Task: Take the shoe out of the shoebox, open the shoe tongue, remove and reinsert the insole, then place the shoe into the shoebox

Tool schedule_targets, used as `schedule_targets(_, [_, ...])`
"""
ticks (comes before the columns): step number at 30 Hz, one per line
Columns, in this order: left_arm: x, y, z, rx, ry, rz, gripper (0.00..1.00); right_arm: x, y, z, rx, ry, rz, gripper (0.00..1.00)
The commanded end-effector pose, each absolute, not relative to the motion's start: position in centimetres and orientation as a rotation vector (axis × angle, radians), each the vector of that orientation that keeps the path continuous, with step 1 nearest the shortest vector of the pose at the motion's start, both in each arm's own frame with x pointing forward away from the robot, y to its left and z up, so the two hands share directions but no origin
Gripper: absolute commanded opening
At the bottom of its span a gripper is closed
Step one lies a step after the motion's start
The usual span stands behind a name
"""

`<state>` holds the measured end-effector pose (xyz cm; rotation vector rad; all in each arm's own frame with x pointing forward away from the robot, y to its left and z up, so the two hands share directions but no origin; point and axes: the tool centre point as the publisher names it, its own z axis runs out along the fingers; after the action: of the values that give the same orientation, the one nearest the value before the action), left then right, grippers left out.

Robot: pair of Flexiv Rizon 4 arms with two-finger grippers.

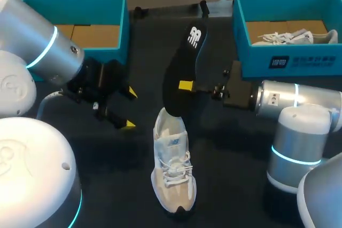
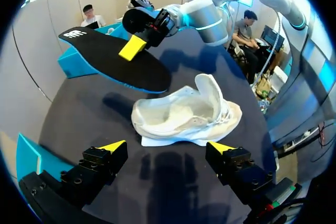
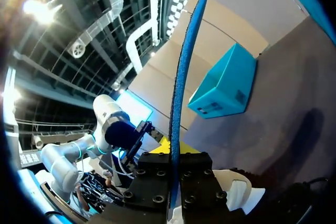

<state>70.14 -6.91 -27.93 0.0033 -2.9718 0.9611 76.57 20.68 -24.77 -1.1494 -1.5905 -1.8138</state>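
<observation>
Head view: the shoe (image 1: 173, 166) lies on the table (image 1: 251, 185), outside both teal boxes, heel end toward the far edge and laces toward me. My right gripper (image 1: 187, 85) is clamped on the black insole (image 1: 184, 62) about midway along its length; the right wrist view shows the insole edge-on, pinched between the two fingers. The insole's lower end lies over the shoe's heel opening; I cannot tell whether it touches. My left gripper (image 1: 129, 109) hangs beside the shoe with its fingers spread wide and nothing between them.

Left wrist view: the tongue (image 2: 210, 90) is folded up and the shoe's mouth gapes.

Step in hand, as I judge it: the insole is out, reinsertion is due. The next move calls for angling the insole's toe end into the mouth and sliding it forward flat, with the left gripper steadying the shoe so that it does not skid.
</observation>
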Motion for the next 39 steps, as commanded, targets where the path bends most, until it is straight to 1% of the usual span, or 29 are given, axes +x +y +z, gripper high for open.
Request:
schedule_targets(1, [70.7, -7.5, -30.2, -0.025, -2.947, 0.966, 1.00, 76.6, 21.6, -25.3, -1.127, -1.607, -1.802, 0.00])
schedule_targets(6, [70.9, -7.6, -31.5, -0.062, -2.858, 0.983, 1.00, 76.3, 21.8, -26.0, -1.070, -1.612, -1.813, 0.00])
schedule_targets(19, [70.9, -7.6, -31.5, -0.062, -2.858, 0.983, 1.00, 76.3, 21.8, -26.2, -1.072, -1.616, -1.809, 0.00])
schedule_targets(24, [70.8, -8.6, -33.3, -0.081, -2.852, 0.974, 1.00, 76.4, 22.2, -26.9, -1.025, -1.615, -1.806, 0.00])
schedule_targets(31, [70.9, -9.0, -34.2, -0.089, -2.844, 0.958, 1.00, 76.4, 22.7, -27.6, -0.962, -1.616, -1.837, 0.00])
schedule_targets(39, [70.9, -9.0, -34.2, -0.089, -2.844, 0.958, 1.00, 76.3, 22.7, -27.6, -0.953, -1.613, -1.847, 0.00])
